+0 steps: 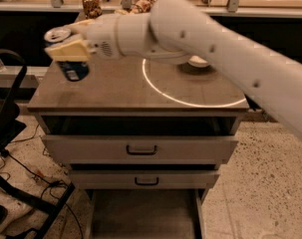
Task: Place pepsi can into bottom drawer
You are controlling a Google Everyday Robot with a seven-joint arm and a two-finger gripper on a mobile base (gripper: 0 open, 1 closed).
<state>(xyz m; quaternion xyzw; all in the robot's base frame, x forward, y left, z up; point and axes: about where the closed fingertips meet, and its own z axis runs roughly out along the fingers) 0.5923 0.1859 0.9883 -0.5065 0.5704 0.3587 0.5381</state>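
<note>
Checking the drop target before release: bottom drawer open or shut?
Open: the bottom drawer is pulled out, its grey floor showing. The gripper holds the pepsi can at the left edge of the cabinet top.
</note>
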